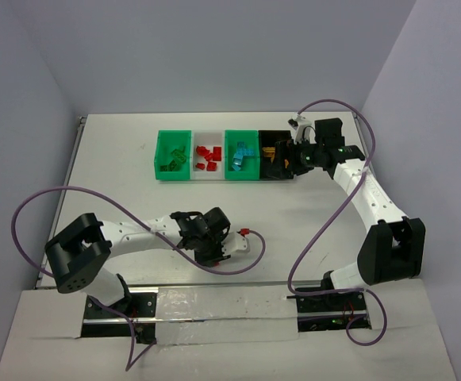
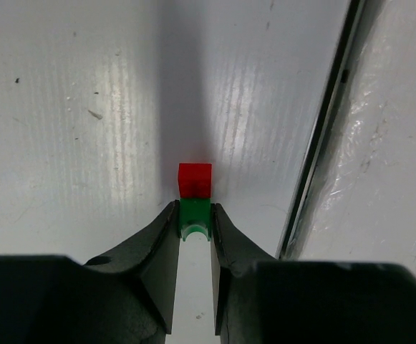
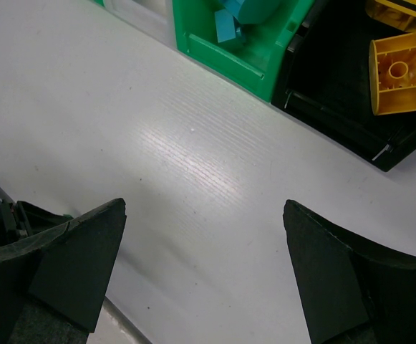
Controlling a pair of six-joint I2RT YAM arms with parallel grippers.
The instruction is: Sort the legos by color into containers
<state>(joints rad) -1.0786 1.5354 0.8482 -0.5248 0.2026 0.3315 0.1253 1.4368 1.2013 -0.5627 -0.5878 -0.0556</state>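
My left gripper (image 2: 194, 213) is shut on the green half of a two-coloured lego (image 2: 194, 217), and its red half (image 2: 195, 179) sticks out past the fingertips. From above, this lego (image 1: 246, 232) and the left gripper (image 1: 238, 238) sit low over the table's front middle. The containers stand in a row at the back: a green bin (image 1: 174, 155) with green legos, a white bin (image 1: 208, 155) with red ones, a green bin (image 1: 242, 154) with cyan ones, and a black bin (image 1: 275, 155) with yellow ones. My right gripper (image 1: 284, 157) hangs open and empty by the black bin.
The right wrist view looks down on bare table between its fingers (image 3: 86, 265), with the cyan-filled green bin (image 3: 225, 54) and the black bin (image 3: 315, 86) holding a yellow brick (image 3: 396, 72) beyond. A metal strip (image 2: 318, 143) marks the table's edge beside my left gripper. Purple cables loop over the table.
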